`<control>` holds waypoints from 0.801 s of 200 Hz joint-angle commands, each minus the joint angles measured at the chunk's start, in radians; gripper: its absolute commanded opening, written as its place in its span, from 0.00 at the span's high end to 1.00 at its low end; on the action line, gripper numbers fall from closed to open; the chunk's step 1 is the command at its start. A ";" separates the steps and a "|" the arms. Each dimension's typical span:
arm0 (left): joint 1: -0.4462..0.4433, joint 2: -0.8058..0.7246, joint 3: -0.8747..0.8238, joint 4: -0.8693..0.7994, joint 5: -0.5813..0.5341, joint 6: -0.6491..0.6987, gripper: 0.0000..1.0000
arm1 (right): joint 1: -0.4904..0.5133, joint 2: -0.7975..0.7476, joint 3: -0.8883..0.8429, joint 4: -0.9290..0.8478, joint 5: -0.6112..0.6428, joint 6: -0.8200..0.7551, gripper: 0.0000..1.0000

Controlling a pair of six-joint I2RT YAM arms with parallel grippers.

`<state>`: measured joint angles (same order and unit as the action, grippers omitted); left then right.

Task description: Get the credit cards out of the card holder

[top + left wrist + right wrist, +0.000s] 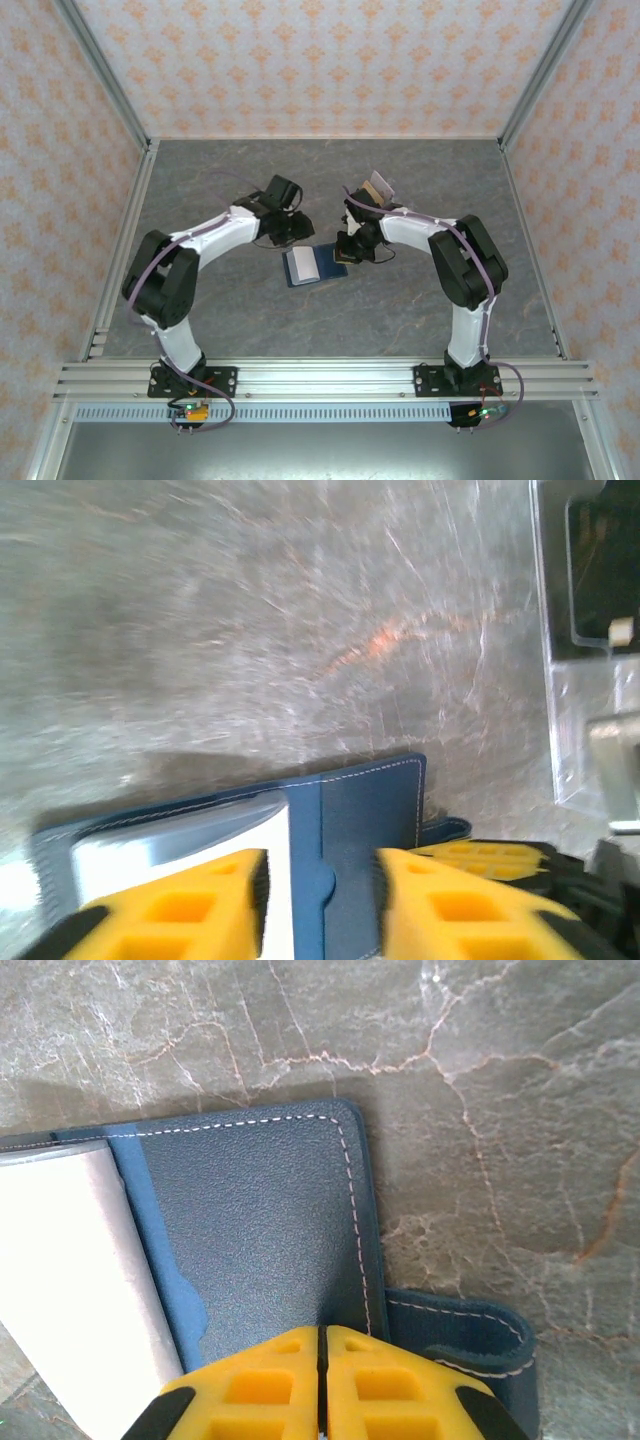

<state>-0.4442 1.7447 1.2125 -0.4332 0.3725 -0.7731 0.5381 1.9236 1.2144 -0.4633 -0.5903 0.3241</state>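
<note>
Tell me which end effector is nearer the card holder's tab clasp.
Right. The right end effector, shut, sits just beside the tab clasp; the left end effector, open, is over the middle of the card holder.

Left arm (205, 238) and right arm (425, 232) curl inward; left end effector (320, 875) gapes, right end effector (322, 1348) pressed closed.

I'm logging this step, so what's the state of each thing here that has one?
card holder: open, flat on the table.
pale card: lying on the holder's left half.
left end effector: open, above the holder.
right end effector: shut, at the holder's right panel.
</note>
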 commanded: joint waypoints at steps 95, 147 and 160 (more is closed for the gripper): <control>0.013 -0.019 -0.102 -0.010 0.083 -0.022 0.42 | 0.003 0.025 -0.018 -0.006 0.128 -0.031 0.90; -0.005 0.005 -0.100 -0.020 0.059 -0.025 0.43 | 0.004 0.033 -0.024 0.006 0.130 -0.028 0.90; -0.009 0.013 -0.099 -0.019 0.059 -0.028 0.42 | 0.005 0.034 -0.027 0.008 0.129 -0.029 0.90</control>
<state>-0.4454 1.7317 1.1095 -0.4545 0.4381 -0.7876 0.5426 1.9270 1.2171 -0.4618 -0.5648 0.3119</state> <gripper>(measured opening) 0.569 0.098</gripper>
